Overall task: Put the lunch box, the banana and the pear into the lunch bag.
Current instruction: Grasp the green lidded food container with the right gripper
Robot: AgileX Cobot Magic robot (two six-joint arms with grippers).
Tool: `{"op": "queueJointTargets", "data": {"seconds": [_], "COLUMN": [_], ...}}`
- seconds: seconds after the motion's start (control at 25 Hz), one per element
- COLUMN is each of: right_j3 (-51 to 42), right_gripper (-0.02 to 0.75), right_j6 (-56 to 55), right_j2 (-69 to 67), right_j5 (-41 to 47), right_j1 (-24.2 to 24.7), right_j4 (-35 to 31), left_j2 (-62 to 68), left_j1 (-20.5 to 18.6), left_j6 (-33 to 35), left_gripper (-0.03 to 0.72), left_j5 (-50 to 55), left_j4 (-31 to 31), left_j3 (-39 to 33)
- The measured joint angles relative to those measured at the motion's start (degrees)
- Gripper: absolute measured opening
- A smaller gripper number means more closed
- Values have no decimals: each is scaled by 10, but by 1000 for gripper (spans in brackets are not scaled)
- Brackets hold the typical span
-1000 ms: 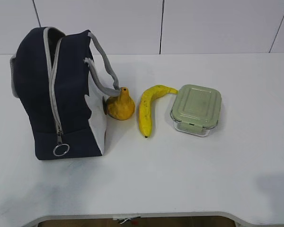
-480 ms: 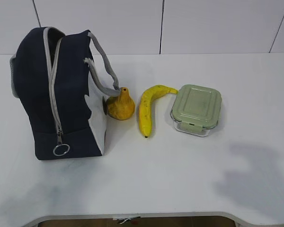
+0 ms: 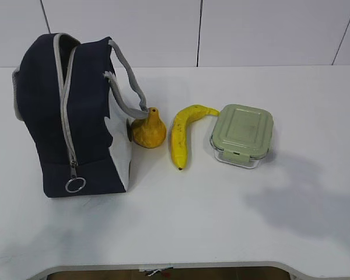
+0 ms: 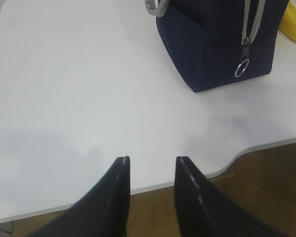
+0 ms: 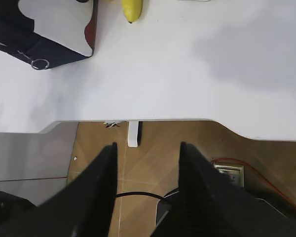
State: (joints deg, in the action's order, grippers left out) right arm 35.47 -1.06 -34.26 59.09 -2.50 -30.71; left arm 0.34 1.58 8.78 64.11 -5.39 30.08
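The white table (image 3: 181,221) carries lunch bag (image 3: 70,116), pear (image 3: 149,130), banana (image 3: 181,137) and lunch box (image 3: 242,135).

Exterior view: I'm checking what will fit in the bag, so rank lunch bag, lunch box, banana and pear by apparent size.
1. lunch bag
2. lunch box
3. banana, longer but slimmer, so close to the box
4. pear

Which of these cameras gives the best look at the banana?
The exterior view: the whole banana shows there, lying between the pear and the lunch box. The left wrist view catches only a yellow sliver at the right edge; the right wrist view only its tip at the top.
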Motion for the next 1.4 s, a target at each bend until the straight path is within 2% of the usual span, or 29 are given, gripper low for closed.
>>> {"op": "queueJointTargets", "data": {"seconds": [0.2, 0.48, 0.76, 0.96, 1.12, 1.28, 1.4], "right_j3": [2, 59, 140, 154, 154, 155, 157], "right_gripper": [342, 342, 342, 342, 342, 342, 342], "right_j6": [84, 236, 303, 409, 477, 520, 538], "right_j2": [-87, -236, -361, -432, -490, -549, -587], "right_j5": [-56, -79, -75, -6, 74, 81, 81], "right_j1": [0, 0, 14, 90, 159, 207, 221], "right_j4": [-79, -201, -253, -364, -408, -447, -468], "left_j2": [0, 0, 0, 0, 0, 0, 0], "left_j1": [0, 0, 0, 0, 0, 0, 0], "left_j6": [0, 0, 0, 0, 0, 0, 0], "left_gripper": [239, 241, 241, 240, 240, 258, 248], "left_j5": [0, 0, 0, 0, 0, 0, 0], "left_j4": [0, 0, 0, 0, 0, 0, 0], "left_j3": [0, 0, 0, 0, 0, 0, 0]}}
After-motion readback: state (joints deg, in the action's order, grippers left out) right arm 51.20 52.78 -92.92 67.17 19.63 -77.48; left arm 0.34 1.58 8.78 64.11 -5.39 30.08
